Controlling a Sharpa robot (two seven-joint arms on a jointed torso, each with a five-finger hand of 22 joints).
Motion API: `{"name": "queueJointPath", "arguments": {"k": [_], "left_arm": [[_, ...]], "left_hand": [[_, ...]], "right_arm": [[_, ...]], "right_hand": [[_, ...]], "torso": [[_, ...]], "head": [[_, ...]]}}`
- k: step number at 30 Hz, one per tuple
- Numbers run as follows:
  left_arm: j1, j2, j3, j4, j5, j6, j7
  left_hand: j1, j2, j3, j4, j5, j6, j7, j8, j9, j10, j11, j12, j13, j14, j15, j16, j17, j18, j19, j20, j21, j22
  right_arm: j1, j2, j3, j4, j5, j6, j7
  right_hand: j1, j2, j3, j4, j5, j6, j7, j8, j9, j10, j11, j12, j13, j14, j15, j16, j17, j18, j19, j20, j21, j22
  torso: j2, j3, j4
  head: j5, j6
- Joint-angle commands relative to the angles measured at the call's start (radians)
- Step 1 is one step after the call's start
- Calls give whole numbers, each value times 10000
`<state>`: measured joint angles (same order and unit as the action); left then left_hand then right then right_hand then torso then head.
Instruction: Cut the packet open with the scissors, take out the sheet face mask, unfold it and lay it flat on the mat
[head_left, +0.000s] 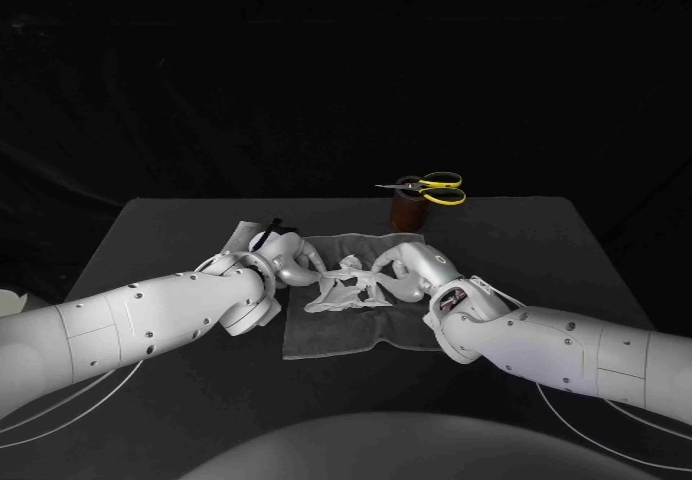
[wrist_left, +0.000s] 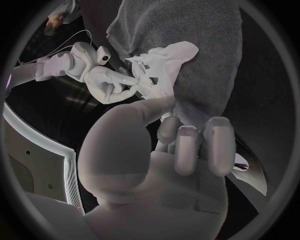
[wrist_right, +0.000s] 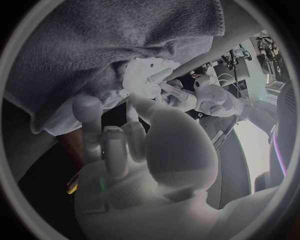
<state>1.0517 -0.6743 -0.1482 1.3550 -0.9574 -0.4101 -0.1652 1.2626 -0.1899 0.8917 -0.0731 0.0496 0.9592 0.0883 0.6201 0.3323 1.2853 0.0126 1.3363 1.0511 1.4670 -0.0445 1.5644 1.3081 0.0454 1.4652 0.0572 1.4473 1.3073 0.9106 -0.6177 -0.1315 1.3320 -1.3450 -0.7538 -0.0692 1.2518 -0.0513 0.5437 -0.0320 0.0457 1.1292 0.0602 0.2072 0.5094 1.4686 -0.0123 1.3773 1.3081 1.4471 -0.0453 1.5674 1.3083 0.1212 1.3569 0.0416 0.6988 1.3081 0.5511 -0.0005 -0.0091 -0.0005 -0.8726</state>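
Black table (head_left: 577, 260), grey mat (head_left: 325, 335): left hand (head_left: 296, 262) and right hand (head_left: 401, 268) each pinch the crumpled sheet mask (head_left: 346, 285); best drawn apart gently.

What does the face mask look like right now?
The sheet face mask is thin, white and floppy, with cut-out holes. It is crumpled and only partly unfolded, not flat yet. It sits over the grey mat, between the left robot hand and the right robot hand, which both pinch it.

White sheet mask (head_left: 346, 288), crumpled, part-unfolded on grey mat (head_left: 339, 335), yellow-handled scissors (head_left: 430, 188) well behind it
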Motion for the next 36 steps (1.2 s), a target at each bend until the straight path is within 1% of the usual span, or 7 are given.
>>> {"name": "queueJointPath", "arguments": {"k": [1, 7, 12, 18, 23, 27, 36], "left_arm": [[-3, -41, 115, 22, 13, -56, 13], [-1, -77, 311, -50, -3, 1, 19], [3, -62, 373, -204, -7, 197, -77], [9, -69, 397, -396, -12, 671, -400], [11, -74, 399, -523, -33, 904, -646], [12, -56, 400, -651, -74, 892, -786], [12, -16, 400, -829, -94, 617, -879]], "left_hand": [[-119, 7, 69, -28, 53, 81, 13, 43, 821, 101, -14, 42, 25, 1038, -45, 64, 2627, -69, 292, -56, 34, 1566], [-124, 4, 81, -35, 54, 83, 11, 46, 827, 98, -16, 37, 18, 1038, -47, 64, 2627, -71, 296, -57, 39, 1570], [-131, 0, 96, -43, 54, 86, 9, 49, 834, 107, -18, 41, 32, 1038, -50, 64, 2627, -72, 298, -59, 43, 1574], [-139, -5, 111, -51, 54, 88, 7, 53, 841, 105, -21, 36, 23, 1038, -52, 64, 2627, -73, 300, -59, 46, 1576], [-139, -5, 111, -51, 54, 88, 7, 53, 841, 105, -21, 36, 23, 1038, -52, 64, 2627, -73, 300, -59, 46, 1576], [-151, -9, 124, -55, 52, 89, 5, 55, 848, 101, -22, 29, 15, 1038, -55, 64, 2627, -70, 294, -59, 36, 1567], [-165, -9, 136, -55, 51, 89, 4, 57, 854, 92, -22, 18, -6, 1038, -56, 64, 2627, -70, 295, -60, 37, 1568]], "right_arm": [[40, -10, 31, -148, 606, -166, 171], [108, 28, 71, -507, 837, -48, 221], [170, 61, 97, -753, 986, 22, 228], [259, 85, 119, -975, 1136, 130, 192], [285, 85, 125, -1075, 1167, 231, 111], [293, 93, 127, -1151, 1142, 284, -22], [300, 85, 127, -1211, 986, 323, -366]], "right_hand": [[42, 109, 69, 9, 25, 69, -56, 484, 737, 524, -71, -37, 1504, 1237, -273, 34, 2625, 105, -14, -24, -24, 864], [44, 112, 83, 6, 26, 59, -57, 492, 751, 524, -72, -37, 1505, 1237, -273, 34, 2625, 104, -12, -25, -12, 866], [44, 112, 83, 6, 26, 59, -57, 492, 751, 524, -72, -37, 1505, 1237, -273, 34, 2625, 104, -12, -25, -12, 866], [45, 115, 100, 2, 25, 45, -55, 503, 768, 521, -71, -46, 1501, 1237, -274, 34, 2625, 109, -23, -25, -48, 859], [45, 115, 100, 2, 25, 45, -55, 503, 768, 521, -71, -46, 1501, 1237, -274, 34, 2625, 109, -23, -25, -48, 859], [46, 116, 114, -1, 25, 32, -53, 510, 781, 518, -70, -51, 1499, 1237, -273, 34, 2625, 109, -26, -26, -51, 858], [49, 119, 130, -6, 25, 21, -52, 519, 796, 517, -69, -54, 1498, 1237, -273, 34, 2625, 108, -27, -26, -48, 858]], "torso": [[-9, 1, 7], [-3, 1, -4], [4, 8, -13], [-8, 19, -9], [-11, 16, -8], [-9, 7, -6], [-1, 7, -1]], "head": [[-3, 0], [23, 0], [20, 0], [0, 0], [-16, 0], [-24, 0], [-30, 0]]}}
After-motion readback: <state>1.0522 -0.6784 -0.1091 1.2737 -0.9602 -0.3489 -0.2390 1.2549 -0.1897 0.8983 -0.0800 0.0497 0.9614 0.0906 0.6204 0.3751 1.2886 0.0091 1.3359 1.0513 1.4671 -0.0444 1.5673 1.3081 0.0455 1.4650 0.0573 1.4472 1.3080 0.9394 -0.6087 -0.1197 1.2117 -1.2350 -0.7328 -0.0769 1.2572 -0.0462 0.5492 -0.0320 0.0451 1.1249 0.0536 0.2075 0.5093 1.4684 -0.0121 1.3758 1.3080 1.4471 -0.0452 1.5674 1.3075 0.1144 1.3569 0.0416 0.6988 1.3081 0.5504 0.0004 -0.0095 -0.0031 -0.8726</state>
